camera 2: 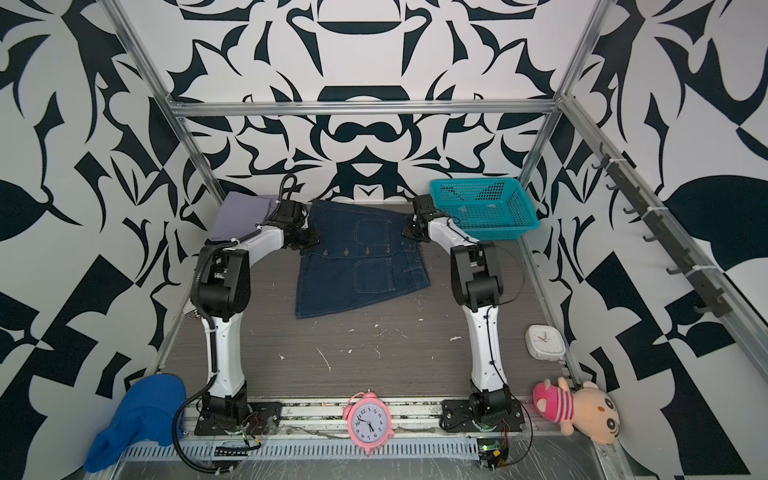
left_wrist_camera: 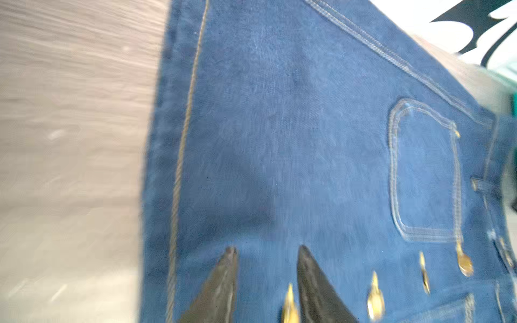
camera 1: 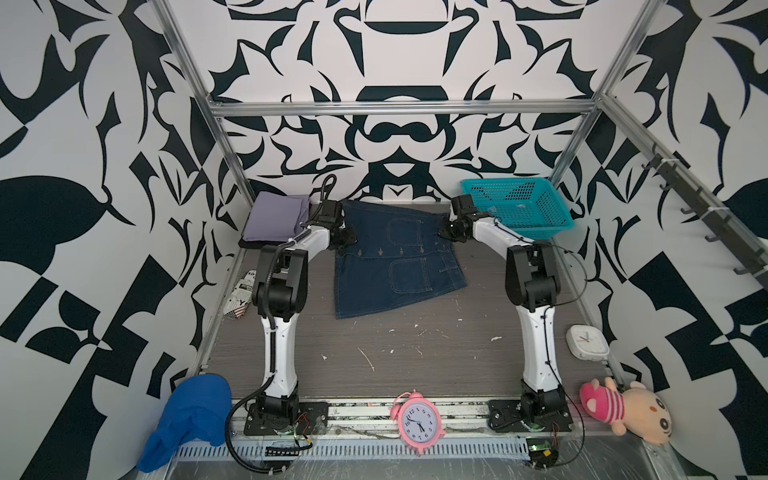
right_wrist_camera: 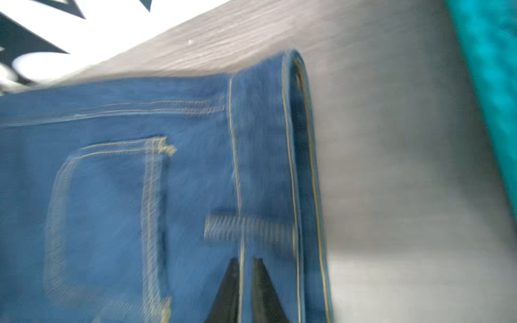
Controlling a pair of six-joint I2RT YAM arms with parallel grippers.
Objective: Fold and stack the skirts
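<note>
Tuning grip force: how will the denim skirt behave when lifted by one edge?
The denim skirt probably drapes, but stiffly: its waistband lies flat and smooth instead of crumpled. Likely heavy for cloth, judging by thick double seams and metal buttons. It lies flat, so a push may bunch it.

The pink alarm clock at the front edge of the tabletop carries the only clear reading: black numerals 1 through 12 ringed around its white dial, legible in both top views. The white square clock near the right side has marks around its face, but they are too small to read. A newsprint-patterned pouch by the left arm bears printed black lettering, likewise too small to make out as words.
</note>
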